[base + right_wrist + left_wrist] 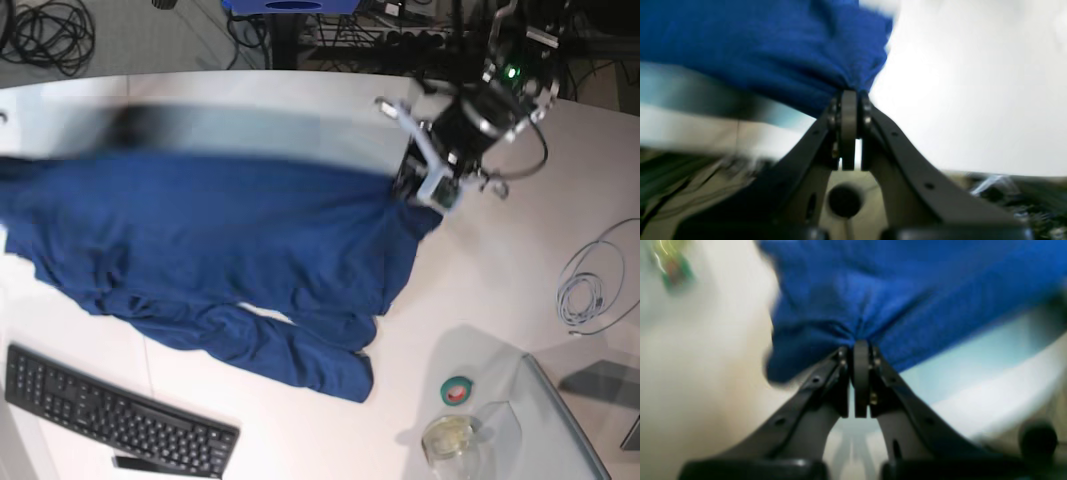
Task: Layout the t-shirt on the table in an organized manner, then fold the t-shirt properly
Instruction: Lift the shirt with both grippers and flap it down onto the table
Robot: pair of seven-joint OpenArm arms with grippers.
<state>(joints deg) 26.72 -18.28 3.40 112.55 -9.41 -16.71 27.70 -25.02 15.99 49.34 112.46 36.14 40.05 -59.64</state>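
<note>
t-shirt (200,250) soft matt knit cloth, table (500,300) smooth white w/ slight sheen, keyboard (110,410) matt black plastic

Base view: bright, even overhead light; white table (500,290) reads clean with slight glare; soft shadow under the t-shirt (220,260) hem. Motion blur smears the shirt's far edge into a grey streak and softens the left arm. Wide lens bends the table edge; corners darken. Keyboard (110,415) and cable (590,285) sharp. Left wrist view: heavy blur throughout; left gripper (861,346) fairly crisp, cloth softer, background a pale wash with a smeared green blotch at top left. Right wrist view: blown-out white at right, streaked blur at left; right gripper (849,96) nearest to focus.
</note>
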